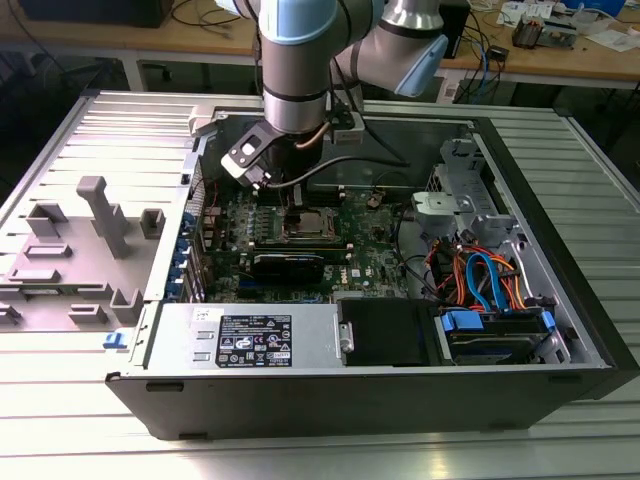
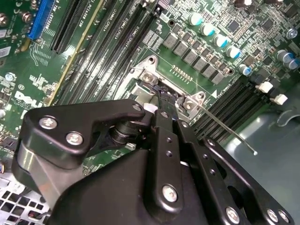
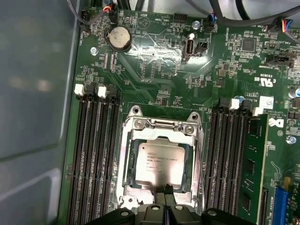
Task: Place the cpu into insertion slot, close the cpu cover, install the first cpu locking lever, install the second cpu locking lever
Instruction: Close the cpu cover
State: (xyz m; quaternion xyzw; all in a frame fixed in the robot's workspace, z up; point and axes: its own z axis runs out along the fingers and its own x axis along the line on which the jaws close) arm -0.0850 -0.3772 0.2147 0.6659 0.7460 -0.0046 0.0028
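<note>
One arm drops vertically from twelve o'clock in the exterior view, gripper fingers pressed together at the cpu cover edge. The cpu lies in the insertion slot.

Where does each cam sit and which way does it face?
Exterior view: off the arm, raised, looking down into the case; arm, gripper show.
First wrist view: on the arm, straight down on cpu in slot; gripper tip shows.
Second wrist view: on the arm, slanting along the gripper to the slot corner.
Shared: both wrist views show slot and gripper.
</note>
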